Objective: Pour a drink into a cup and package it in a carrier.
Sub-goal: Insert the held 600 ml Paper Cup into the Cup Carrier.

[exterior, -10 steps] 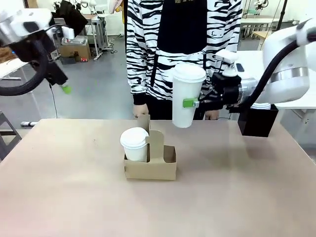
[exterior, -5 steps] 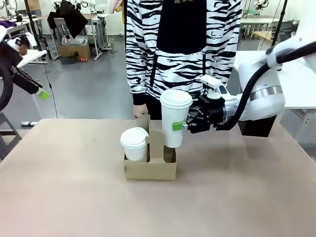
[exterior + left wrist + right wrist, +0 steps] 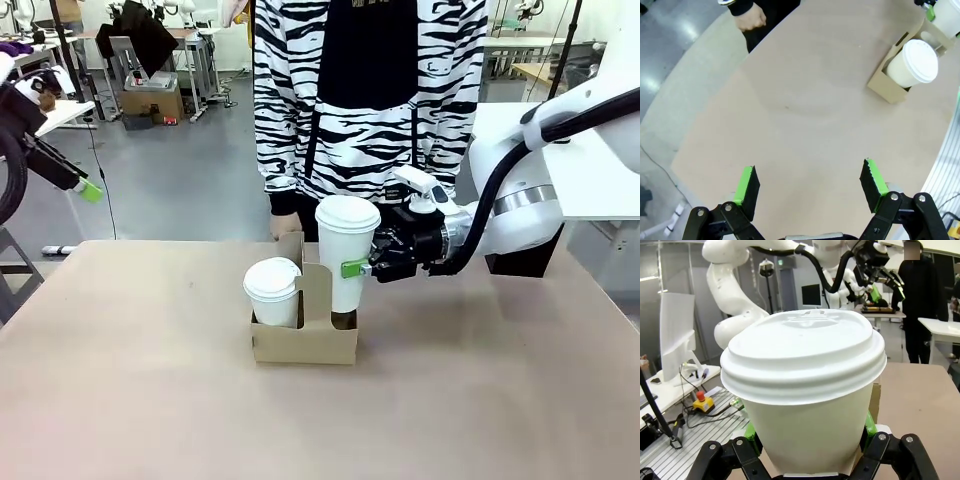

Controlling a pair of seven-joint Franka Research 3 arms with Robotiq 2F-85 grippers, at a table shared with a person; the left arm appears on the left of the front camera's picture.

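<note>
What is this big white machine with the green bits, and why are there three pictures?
It is a robot with two white arms. Each ends in a gripper, a hand with two jaws. The big picture looks across the table at a person in a striped top. The right gripper holds a tall white paper cup with a plastic lid and has its bottom just above a pocket of the brown cardboard carrier. Another lidded cup sits in the other pocket. The other pictures come from cameras on the wrists. The left gripper is open, high above the table.
</note>
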